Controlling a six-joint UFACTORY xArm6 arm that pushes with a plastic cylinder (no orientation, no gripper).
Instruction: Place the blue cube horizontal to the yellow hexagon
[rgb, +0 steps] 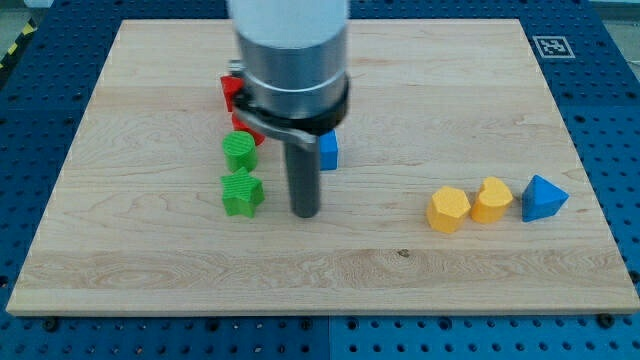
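The blue cube sits near the board's middle, partly hidden behind my rod. My tip rests on the board just below and left of the blue cube, a short gap from it. The yellow hexagon lies at the view's right, well to the right of the tip and lower than the cube. A yellow heart-shaped block touches the hexagon's right side.
A blue triangular block lies right of the yellow heart. A green cylinder and a green star sit left of my tip. Red blocks are partly hidden behind the arm. The wooden board has edges all around.
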